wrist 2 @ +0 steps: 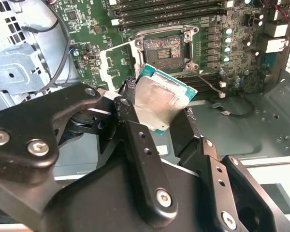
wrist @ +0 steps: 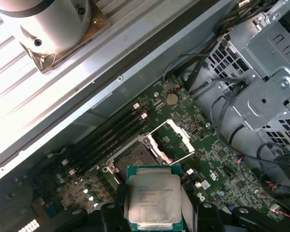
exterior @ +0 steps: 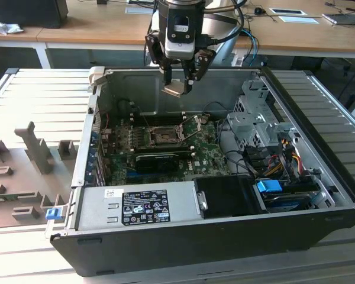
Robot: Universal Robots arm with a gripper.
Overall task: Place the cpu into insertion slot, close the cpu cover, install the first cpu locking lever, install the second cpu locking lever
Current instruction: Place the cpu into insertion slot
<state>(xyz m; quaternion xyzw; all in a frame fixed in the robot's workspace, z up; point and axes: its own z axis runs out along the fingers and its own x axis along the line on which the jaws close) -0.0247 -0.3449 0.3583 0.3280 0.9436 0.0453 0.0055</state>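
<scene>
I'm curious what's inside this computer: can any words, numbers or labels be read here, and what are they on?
cpu, held in the gripper: several printed lines on its metal top, too blurred to read.
Black label on the grey power supply: print and symbols too small to read.
White sticker beside it: unreadable.

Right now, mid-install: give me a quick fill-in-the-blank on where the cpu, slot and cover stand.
1. The gripper is shut on the ____.
2. The insertion slot is ____: nothing sits in it.
3. The cpu cover is swung ____, not down over the slot.
Missing words: cpu; empty; open.
</scene>
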